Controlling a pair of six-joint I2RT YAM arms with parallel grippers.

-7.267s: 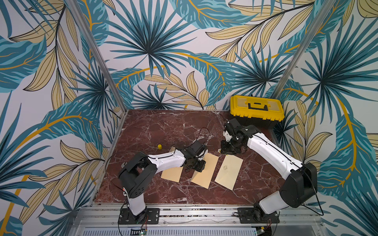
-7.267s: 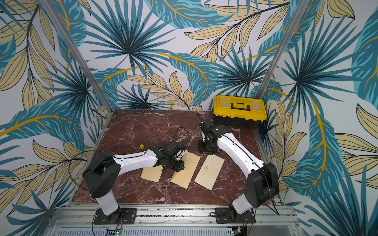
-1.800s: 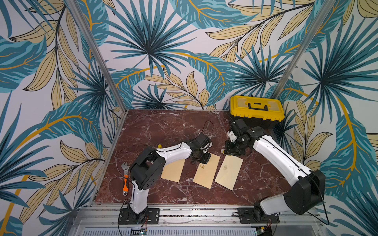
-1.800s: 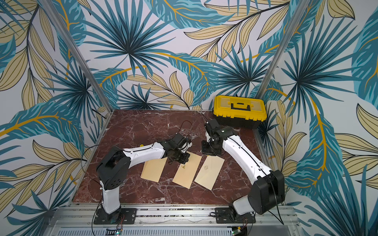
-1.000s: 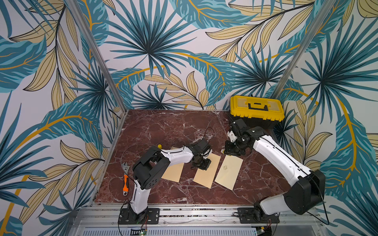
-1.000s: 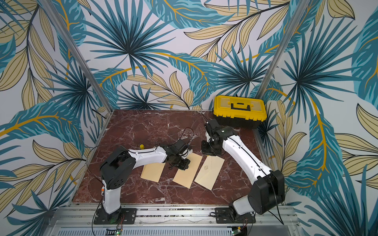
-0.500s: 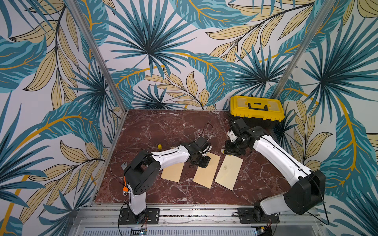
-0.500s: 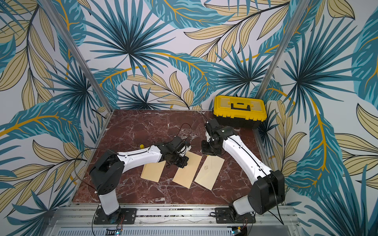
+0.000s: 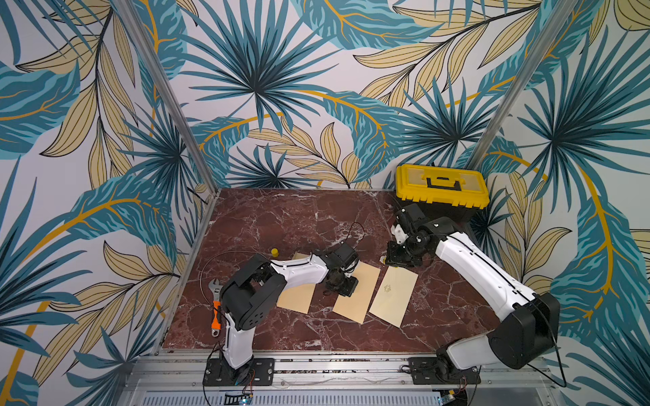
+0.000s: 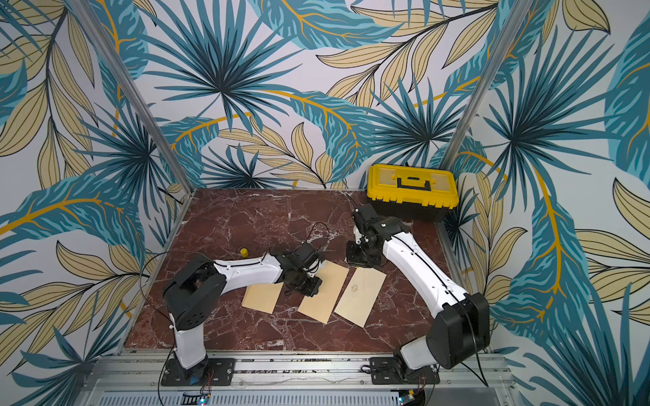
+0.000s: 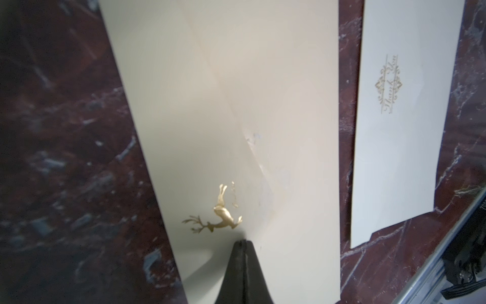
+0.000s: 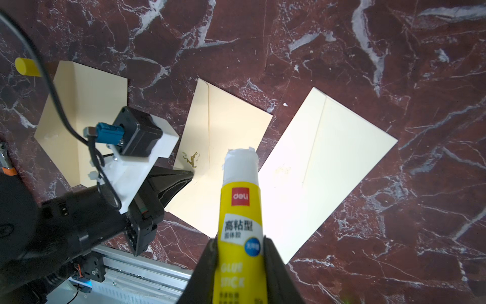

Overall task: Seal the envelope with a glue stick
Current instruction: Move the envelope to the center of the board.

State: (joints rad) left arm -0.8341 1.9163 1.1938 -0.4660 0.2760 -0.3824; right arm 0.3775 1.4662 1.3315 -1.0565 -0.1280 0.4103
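Your glue stick (image 12: pixel 240 210) was off the table (image 9: pixel 299 218), uncapped with its white tip bare. The right gripper (image 12: pixel 240 246) pinched it around the label, hanging at about two o'clock on the table, just in front of the toolbox (image 9: pixel 441 186) and past the far end of the thank-you envelope (image 9: pixel 394 295). That arm had held still over the last couple of seconds. Meanwhile your left gripper (image 11: pixel 243 243), jaws pressed together, had slid from the far edge of the deer envelope (image 11: pixel 236 92) toward six o'clock, and its tip now bore on the folded flap beside the gold deer (image 11: pixel 221 210). Faint smears along the flap's edge suggest glue was already on, so I judge you were pressing the seal down, not spreading. The open envelope (image 9: pixel 297 297) lay at nine o'clock of it, flap still up, with the cap (image 9: pixel 274 251) at its eleven o'clock. Bare marble toward twelve o'clock gave room to lift away. The wrench (image 9: pixel 215 309) hugged the eight o'clock edge, and the toolbox crowded your right arm.
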